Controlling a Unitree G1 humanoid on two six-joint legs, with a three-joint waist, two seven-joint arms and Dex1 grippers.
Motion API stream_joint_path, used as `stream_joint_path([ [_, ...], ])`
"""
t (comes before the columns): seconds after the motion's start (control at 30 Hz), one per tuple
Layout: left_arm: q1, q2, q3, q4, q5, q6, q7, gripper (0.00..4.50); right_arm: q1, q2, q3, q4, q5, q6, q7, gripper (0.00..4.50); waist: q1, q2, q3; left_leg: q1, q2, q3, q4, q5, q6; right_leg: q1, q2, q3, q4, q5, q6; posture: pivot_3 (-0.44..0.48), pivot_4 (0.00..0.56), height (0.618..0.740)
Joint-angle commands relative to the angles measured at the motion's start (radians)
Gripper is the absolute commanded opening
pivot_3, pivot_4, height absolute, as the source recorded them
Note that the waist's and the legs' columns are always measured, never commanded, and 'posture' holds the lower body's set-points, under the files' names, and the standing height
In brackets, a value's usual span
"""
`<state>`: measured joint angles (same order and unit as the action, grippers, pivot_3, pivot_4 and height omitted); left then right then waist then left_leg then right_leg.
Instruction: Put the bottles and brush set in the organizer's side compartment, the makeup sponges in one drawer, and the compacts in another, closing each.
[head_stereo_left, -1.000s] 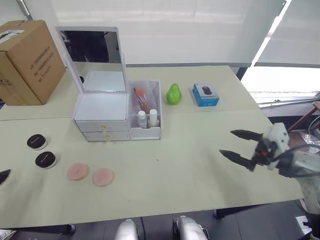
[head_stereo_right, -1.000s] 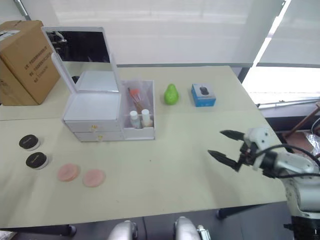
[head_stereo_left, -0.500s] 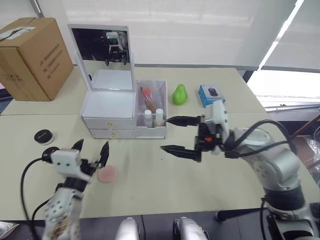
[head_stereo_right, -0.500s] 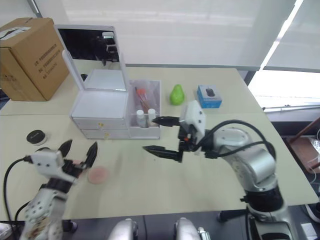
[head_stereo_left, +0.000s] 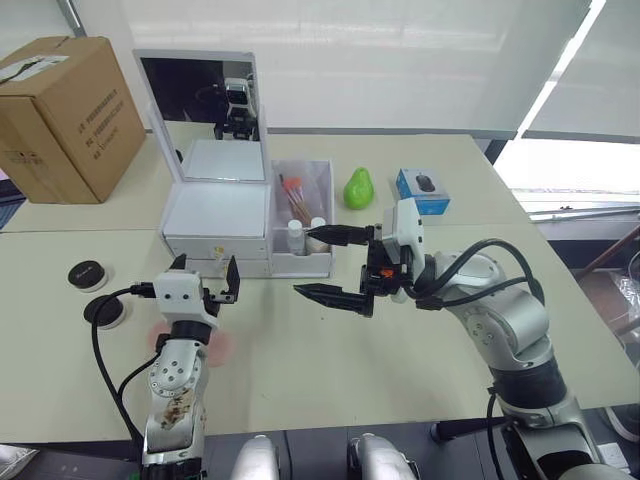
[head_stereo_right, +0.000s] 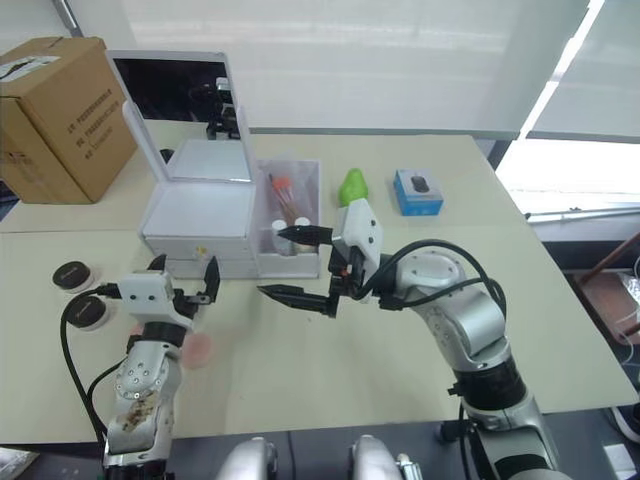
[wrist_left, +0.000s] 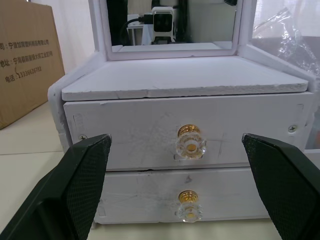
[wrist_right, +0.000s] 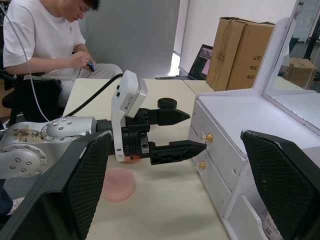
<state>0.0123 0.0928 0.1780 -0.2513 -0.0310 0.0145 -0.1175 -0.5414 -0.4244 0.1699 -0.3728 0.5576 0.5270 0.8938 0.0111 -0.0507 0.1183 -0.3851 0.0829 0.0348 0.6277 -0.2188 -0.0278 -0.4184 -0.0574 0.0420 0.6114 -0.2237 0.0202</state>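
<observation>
Nearest to us, our left gripper hangs just in front of the organizer, fingers spread wide with nothing between them. Our right gripper sits in front of the side compartment, also wide open and empty: one finger up near the bottles, the other lower, over the table.

The head views only give the drawers as a thin white front. The left wrist view is the good one there: both drawers are shut, and the top drawer knob and bottom drawer knob sit between our open fingers.

One makeup sponge peeks out pink from behind our left arm on the table. The right wrist view shows a sponge flat on the table under the left arm, plus a person in a white shirt seated past the table edge.

Two compacts lie on the table off to the left, one behind the other, well apart from the organizer.

Further back, the brush set stands in the side compartment with the bottles in front of it. The mirror lid stands upright. Beyond that are a cardboard box, a green pear and a blue box.
</observation>
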Motion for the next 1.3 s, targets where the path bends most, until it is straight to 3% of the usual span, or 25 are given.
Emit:
stream_joint_path([
  [0.03,-0.012,0.006,-0.003,-0.009,-0.003,-0.049,0.012,4.31,-0.005,0.003,-0.012,-0.019,-0.002,-0.024,-0.003,4.5,0.0,0.0,0.0,0.0,0.0,0.0,0.0,0.0,0.0,0.0,0.0,0.0,0.0,0.0,0.0,0.0,0.15,0.729],
  [0.17,-0.016,0.009,-0.011,0.001,-0.007,-0.064,0.009,3.32,0.001,0.001,-0.013,-0.024,-0.004,-0.018,-0.008,4.5,0.0,0.0,0.0,0.0,0.0,0.0,0.0,0.0,0.0,0.0,0.0,0.0,0.0,0.0,0.0,0.0,0.15,0.729],
  [0.5,-0.048,0.008,-0.028,0.04,-0.012,-0.075,0.016,0.06,0.007,-0.011,-0.019,-0.033,0.0,-0.009,-0.014,4.5,0.0,0.0,0.0,0.0,0.0,0.0,0.0,0.0,0.0,0.0,0.0,0.0,0.0,0.0,0.0,0.0,0.15,0.729],
  [0.9,-0.03,0.006,-0.026,0.021,-0.025,-0.07,0.021,0.02,0.015,-0.02,-0.015,-0.039,0.0,-0.004,-0.027,4.5,0.0,0.0,0.0,0.0,0.0,0.0,0.0,0.0,0.0,0.0,0.0,0.0,0.0,0.0,0.0,0.0,0.15,0.729],
  [1.0,-0.026,0.004,-0.018,0.013,-0.039,-0.066,0.022,0.65,0.014,-0.02,-0.011,-0.038,-0.002,-0.002,-0.028,4.5,0.0,0.0,0.0,0.0,0.0,0.0,0.0,0.0,0.0,0.0,0.0,0.0,0.0,0.0,0.0,0.0,0.15,0.729],
  [1.17,-0.031,0.012,-0.023,0.015,-0.046,-0.04,0.019,2.21,0.017,-0.021,-0.007,-0.041,0.0,0.007,-0.03,4.5,0.0,0.0,0.0,0.0,0.0,0.0,0.0,0.0,0.0,0.0,0.0,0.0,0.0,0.0,0.0,0.0,0.15,0.729],
  [1.3,-0.04,0.02,-0.029,0.025,-0.048,-0.023,0.014,2.21,0.017,-0.022,-0.007,-0.041,-0.001,0.012,-0.035,4.5,0.0,0.0,0.0,0.0,0.0,0.0,0.0,0.0,0.0,0.0,0.0,0.0,0.0,0.0,0.0,0.0,0.15,0.729],
])
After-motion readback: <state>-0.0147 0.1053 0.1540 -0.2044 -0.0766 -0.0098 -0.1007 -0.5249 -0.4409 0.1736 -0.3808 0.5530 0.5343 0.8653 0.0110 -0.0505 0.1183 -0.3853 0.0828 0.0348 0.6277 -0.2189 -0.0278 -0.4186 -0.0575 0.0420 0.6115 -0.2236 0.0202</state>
